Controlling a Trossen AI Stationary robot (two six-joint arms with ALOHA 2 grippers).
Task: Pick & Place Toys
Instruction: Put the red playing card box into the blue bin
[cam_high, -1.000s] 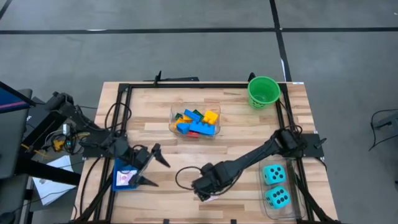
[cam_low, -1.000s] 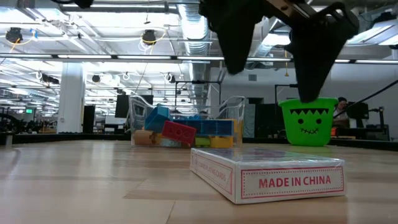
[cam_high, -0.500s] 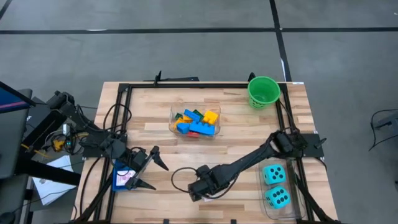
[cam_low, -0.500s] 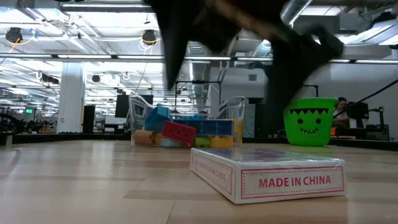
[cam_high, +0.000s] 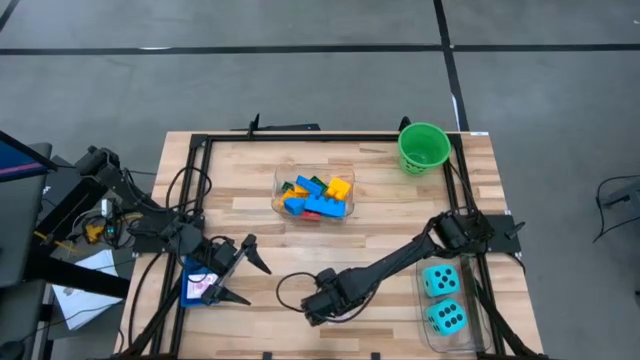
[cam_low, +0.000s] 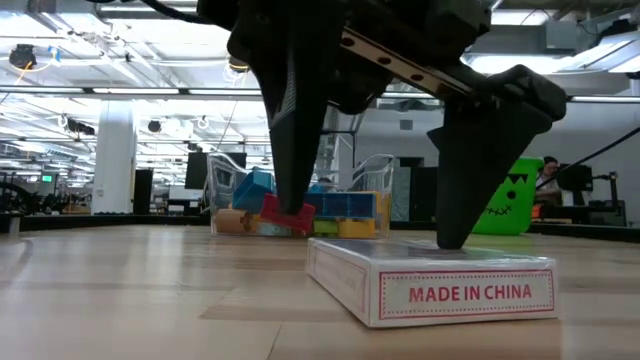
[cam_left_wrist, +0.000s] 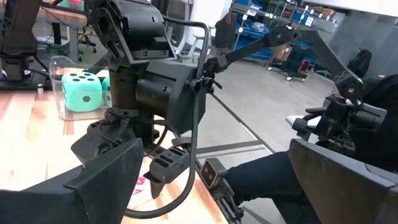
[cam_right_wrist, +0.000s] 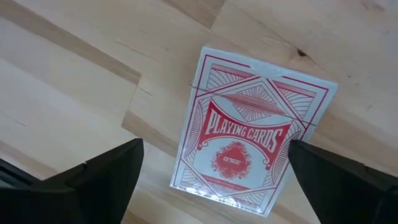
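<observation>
Card box (cam_right_wrist: 247, 133) reads "PLAYING CARDS", side "MADE IN CHINA"; right gripper (cam_right_wrist: 211, 177) astride.

We see a white-and-red playing-card box (cam_right_wrist: 244, 132) lying flat on the bare wood near the front edge. Mixed colored bricks (cam_high: 314, 195) sit heaped mid-table, and two teal black-dotted dice (cam_high: 441, 298) rest at the right

Two teal dice (cam_high: 441, 299); one card box (cam_right_wrist: 244, 138); one green bucket (cam_high: 423, 146); one tub of bricks (cam_high: 314, 194).

Bright, even overhead light; soft shadows, near dark fingers blurred.
</observation>
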